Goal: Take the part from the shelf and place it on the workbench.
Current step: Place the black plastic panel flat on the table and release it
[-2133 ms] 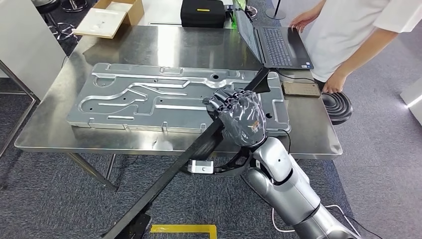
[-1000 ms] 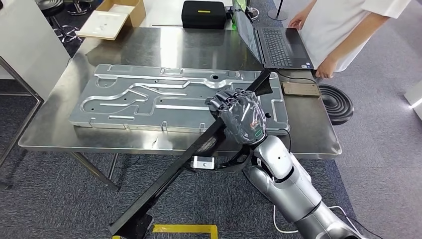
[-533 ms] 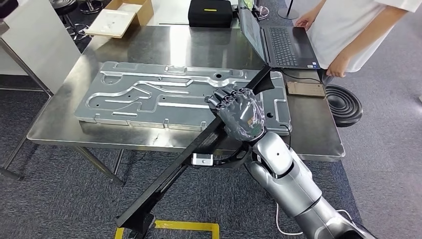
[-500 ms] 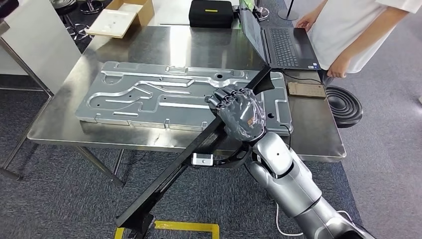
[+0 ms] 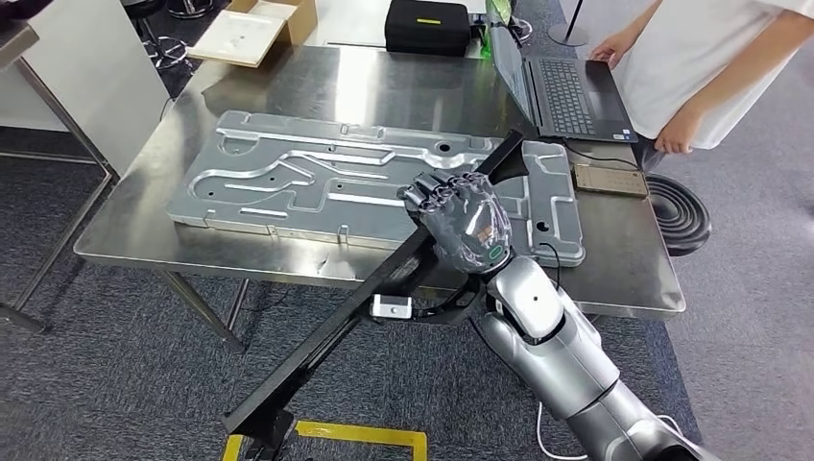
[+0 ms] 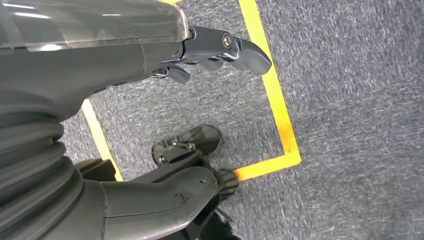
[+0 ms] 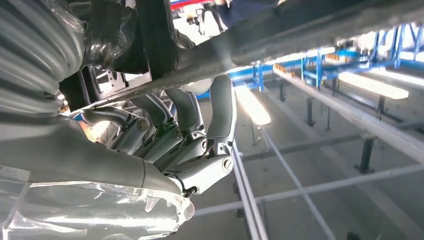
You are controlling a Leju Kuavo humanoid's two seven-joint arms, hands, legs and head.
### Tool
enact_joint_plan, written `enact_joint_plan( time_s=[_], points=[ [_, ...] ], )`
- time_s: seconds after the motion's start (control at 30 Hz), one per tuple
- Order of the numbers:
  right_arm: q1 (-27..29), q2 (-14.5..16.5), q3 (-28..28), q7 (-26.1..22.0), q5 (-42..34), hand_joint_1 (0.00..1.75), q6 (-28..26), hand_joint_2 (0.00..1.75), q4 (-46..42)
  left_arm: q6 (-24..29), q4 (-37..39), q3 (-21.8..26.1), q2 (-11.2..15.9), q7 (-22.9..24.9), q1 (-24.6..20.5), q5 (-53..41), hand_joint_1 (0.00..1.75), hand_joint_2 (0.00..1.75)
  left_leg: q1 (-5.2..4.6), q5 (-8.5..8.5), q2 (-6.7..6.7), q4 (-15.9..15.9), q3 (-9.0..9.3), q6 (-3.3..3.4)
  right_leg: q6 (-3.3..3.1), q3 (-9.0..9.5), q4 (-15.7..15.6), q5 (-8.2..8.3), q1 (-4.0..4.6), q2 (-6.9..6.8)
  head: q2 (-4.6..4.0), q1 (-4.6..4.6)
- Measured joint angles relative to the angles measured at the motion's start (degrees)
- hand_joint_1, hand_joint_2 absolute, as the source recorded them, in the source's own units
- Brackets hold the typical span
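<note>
My right hand (image 5: 466,226) grips a long black bar-shaped part (image 5: 326,336) near its upper third. The bar slants: its upper end reaches over the right end of the steel workbench (image 5: 384,86), and its lower end sticks out beyond the front edge, well above the floor. In the right wrist view the fingers (image 7: 210,125) wrap the bar (image 7: 280,30) from below. My left hand (image 6: 150,100) hangs over the carpet, fingers apart, holding nothing.
A large machined aluminium plate (image 5: 317,173) covers most of the bench. A laptop (image 5: 566,91), a black case (image 5: 427,24) and a small brown pad (image 5: 610,180) lie at the back right. A person (image 5: 710,67) stands at the far right corner. Yellow floor tape (image 5: 326,437) lies below.
The whole picture has shifted: the bench and plate now sit further right, so the camera has moved. My right hand keeps its grip on the bar.
</note>
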Motion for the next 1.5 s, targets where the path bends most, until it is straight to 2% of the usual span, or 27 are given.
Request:
enact_joint_plan(
  time_s=[0.07, 0.13, 0.17, 0.23, 0.3, 0.33, 0.37, 0.4, 0.47, 0.53, 0.63, 0.7, 0.8, 0.83, 0.87, 0.9, 0.93, 1.03, 1.07, 1.1, 1.2, 1.27, 1.33, 1.37, 1.4, 1.43, 1.5],
  points=[
    [0.02, 0.07, -0.47, 0.03, -0.1, 1.75, -1.31, 1.75, -0.01, 0.0, 0.0, -0.01, -0.05, -0.01, -0.02, 0.0, 0.0, 1.75, -0.06, 0.16, -0.11, -0.13, -0.15, -0.54, -0.3, 0.67, -1.73, 0.05, 0.29, 0.12, 0.0, -0.01],
    [0.03, 0.15, -0.84, 0.03, -0.08, 1.75, -1.9, 1.75, -0.03, -0.01, 0.0, -0.01, -0.04, -0.01, -0.02, 0.0, 0.0, 1.75, -0.1, 0.12, -0.14, -0.21, -0.15, -1.17, -0.69, 0.81, -2.33, 0.43, 0.08, 0.0, 0.0, -0.02],
    [0.03, 0.24, -0.98, 0.01, 0.06, 1.75, -2.09, 1.75, -0.06, -0.02, 0.0, -0.01, -0.03, -0.01, -0.03, 0.0, 0.0, 1.75, -0.14, -0.5, -0.06, 0.47, -0.44, -1.46, -1.0, 1.0, -2.77, 0.68, -0.1, -0.11, 0.0, -0.04],
    [0.07, 0.49, -1.18, -0.1, 0.64, 1.75, -2.45, 1.75, -0.14, -0.15, 0.0, -0.01, -0.01, -0.07, -0.04, 0.0, 0.0, 1.75, -0.12, -3.41, 0.14, 5.04, -2.42, -1.86, -1.54, 1.27, -3.39, 1.05, -0.31, -0.38, 0.0, -0.06],
    [0.31, 0.64, -1.24, -0.24, 1.51, 1.75, -2.62, 1.75, -0.17, -0.51, 0.0, -0.02, 0.0, -0.27, 0.05, -0.01, 0.0, 1.75, -0.07, -6.64, 0.23, 12.12, -5.6, -2.17, -1.8, 1.21, -3.32, 1.04, -0.21, -0.54, 0.0, -0.05],
    [0.49, 0.69, -1.24, -0.28, 1.96, 1.75, -2.62, 1.75, -0.17, -0.74, 0.0, -0.02, 0.01, -0.46, 0.12, -0.02, 0.0, 1.75, -0.05, -7.14, 0.26, 14.3, -6.59, -2.3, -1.82, 1.16, -3.18, 0.99, -0.18, -0.6, 0.0, -0.06],
    [0.64, 0.74, -1.24, -0.31, 2.27, 1.75, -2.62, 1.75, -0.16, -0.95, 0.0, -0.03, 0.02, -0.64, 0.18, -0.03, 0.0, 1.75, -0.03, -6.6, 0.29, 14.55, -6.68, -2.39, -1.81, 1.09, -2.98, 0.9, -0.19, -0.64, 0.0, -0.06],
    [0.72, 0.8, -1.24, -0.31, 2.48, 1.75, -2.62, 1.75, -0.16, -1.09, 0.0, -0.03, 0.04, -0.79, 0.2, -0.04, 0.0, 1.75, 0.0, -5.11, 0.34, 12.62, -5.67, -2.44, -1.75, 1.04, -2.73, 0.76, -0.22, -0.65, 0.0, -0.07],
    [0.75, 0.97, -1.24, -0.29, 2.57, 1.75, -2.62, 1.75, -0.17, -1.33, 0.0, -0.03, 0.09, -1.0, 0.14, -0.04, 0.0, 1.75, 0.01, -1.84, 0.54, 5.26, -1.86, -2.29, -1.4, 0.91, -2.04, 0.33, -0.17, -0.63, 0.0, -0.08],
    [0.73, 1.12, -1.24, -0.3, 2.62, 1.75, -2.61, 1.75, -0.19, -1.57, 0.01, -0.05, 0.1, -1.21, 0.04, -0.03, 0.0, 1.75, -0.1, -0.71, 0.61, 0.75, 0.35, -1.71, -0.9, 0.61, -1.47, 0.05, 0.03, -0.6, 0.0, -0.05],
    [0.73, 1.19, -1.24, -0.29, 2.68, 1.75, -2.6, 1.75, -0.21, -1.72, 0.0, -0.08, 0.11, -1.44, 0.08, -0.02, 0.0, 1.75, -0.16, -0.56, 0.43, 0.05, 0.41, -0.67, -0.16, 0.38, -1.32, 0.01, 0.07, -0.68, 0.0, -0.04],
    [0.63, 1.19, -1.24, -0.29, 2.67, 1.75, -2.61, 1.75, -0.29, -1.75, 0.0, -0.09, 0.11, -1.52, 0.03, -0.02, 0.0, 1.75, 0.06, -0.22, 0.38, -0.4, 0.55, 0.0, 0.47, -0.51, 0.71, -1.46, -0.12, -0.6, 0.0, -0.03],
    [0.74, 1.19, -1.26, -0.29, 2.66, 1.75, -2.6, 1.75, -0.35, -1.79, 0.0, -0.09, 0.12, -1.56, 0.0, -0.02, 0.0, 1.75, 0.16, -0.14, 0.39, -0.52, 0.57, 0.39, 1.26, -5.21, 10.4, -6.05, -0.55, -0.42, 0.0, -0.03],
    [0.87, 1.19, -1.26, -0.29, 2.66, 1.75, -2.6, 1.75, -0.34, -1.79, 0.0, -0.09, 0.13, -1.56, 0.02, -0.02, 0.0, 1.75, 0.16, -0.15, 0.37, -0.52, 0.57, 0.39, 1.42, -6.61, 12.96, -6.64, -0.7, -0.43, 0.0, -0.03],
    [0.98, 1.19, -1.26, -0.29, 2.66, 1.75, -2.6, 1.75, -0.34, -1.79, 0.0, -0.09, 0.14, -1.56, 0.05, -0.02, 0.0, 1.75, 0.17, -0.18, 0.35, -0.5, 0.58, 0.38, 1.51, -7.3, 13.99, -6.42, -0.81, -0.43, 0.0, -0.03],
    [1.03, 1.19, -1.26, -0.29, 2.66, 1.75, -2.6, 1.75, -0.33, -1.79, 0.0, -0.09, 0.14, -1.56, 0.06, -0.02, 0.0, 1.75, 0.18, -0.2, 0.32, -0.49, 0.6, 0.36, 1.54, -7.35, 13.74, -5.64, -0.91, -0.43, 0.0, -0.02],
    [1.03, 1.19, -1.26, -0.29, 2.66, 1.75, -2.6, 1.75, -0.34, -1.79, 0.0, -0.09, 0.13, -1.56, 0.05, -0.02, 0.0, 1.75, 0.19, -0.23, 0.27, -0.48, 0.65, 0.3, 1.5, -6.46, 11.66, -4.11, -0.97, -0.44, 0.0, -0.02],
    [0.88, 1.2, -1.26, -0.29, 2.67, 1.75, -2.6, 1.75, -0.37, -1.82, 0.0, -0.12, 0.12, -1.57, 0.01, -0.02, 0.0, 1.75, 0.11, -0.45, 0.16, -0.41, 0.81, -0.14, 0.96, -1.6, 1.36, 0.43, -0.81, -0.36, 0.0, -0.03],
    [0.83, 1.22, -1.26, -0.29, 2.66, 1.75, -2.6, 1.75, -0.38, -1.84, 0.0, -0.13, 0.12, -1.59, -0.01, -0.02, 0.0, 1.75, 0.06, -0.5, 0.16, -0.42, 0.77, -0.4, 0.75, -0.63, -0.79, 0.96, -0.65, -0.31, 0.0, -0.03],
    [0.81, 1.23, -1.26, -0.29, 2.67, 1.75, -2.61, 1.75, -0.39, -1.85, 0.0, -0.14, 0.12, -1.6, -0.02, -0.02, 0.0, 1.75, 0.03, -0.51, 0.18, -0.47, 0.72, -0.71, 0.54, -0.35, -1.56, 0.82, -0.46, -0.25, 0.0, -0.03],
    [0.78, 1.29, -1.26, -0.28, 2.67, 1.75, -2.64, 1.75, -0.45, -1.87, 0.0, -0.14, 0.12, -1.6, -0.03, -0.02, 0.0, 1.75, 0.08, -0.92, 0.26, -0.37, 0.69, -1.71, -0.37, -0.11, -2.14, 0.97, -0.51, -0.22, 0.0, -0.04],
    [0.67, 1.34, -1.26, -0.28, 2.66, 1.75, -2.68, 1.75, -0.49, -1.9, 0.0, -0.15, 0.13, -1.6, -0.06, -0.03, 0.0, 1.75, 0.11, -3.2, 0.34, 3.21, -0.85, -2.05, -1.1, 0.3, -2.68, 1.14, -0.75, -0.35, 0.0, -0.06],
    [0.64, 1.38, -1.26, -0.28, 2.66, 1.75, -2.68, 1.75, -0.48, -1.92, 0.01, -0.16, 0.13, -1.56, -0.01, -0.04, 0.0, 1.75, 0.15, -6.65, 0.37, 10.63, -4.4, -2.22, -1.56, 0.42, -2.69, 1.01, -0.56, -0.45, 0.0, -0.06],
    [0.68, 1.4, -1.26, -0.28, 2.67, 1.75, -2.68, 1.75, -0.48, -1.92, 0.01, -0.16, 0.13, -1.54, 0.04, -0.05, 0.0, 1.75, 0.15, -7.57, 0.37, 13.76, -6.04, -2.28, -1.68, 0.44, -2.62, 0.92, -0.45, -0.46, 0.0, -0.05],
    [0.7, 1.43, -1.26, -0.29, 2.67, 1.75, -2.67, 1.75, -0.47, -1.92, 0.01, -0.16, 0.13, -1.51, 0.07, -0.06, 0.0, 1.75, 0.15, -7.44, 0.38, 15.15, -6.89, -2.32, -1.75, 0.48, -2.53, 0.81, -0.37, -0.45, 0.0, -0.05],
    [0.71, 1.45, -1.26, -0.29, 2.66, 1.75, -2.67, 1.75, -0.46, -1.92, 0.01, -0.16, 0.13, -1.49, 0.08, -0.06, 0.0, 1.75, 0.15, -6.23, 0.38, 14.39, -6.69, -2.29, -1.76, 0.54, -2.42, 0.68, -0.32, -0.42, 0.0, -0.05],
    [0.65, 1.51, -1.26, -0.28, 2.66, 1.75, -2.67, 1.75, -0.46, -1.92, 0.0, -0.17, 0.15, -1.48, 0.03, -0.07, 0.0, 1.75, 0.14, -2.2, 0.44, 7.75, -3.86, -2.02, -1.56, 0.7, -2.05, 0.28, -0.3, -0.34, 0.0, -0.05]
  ],
)
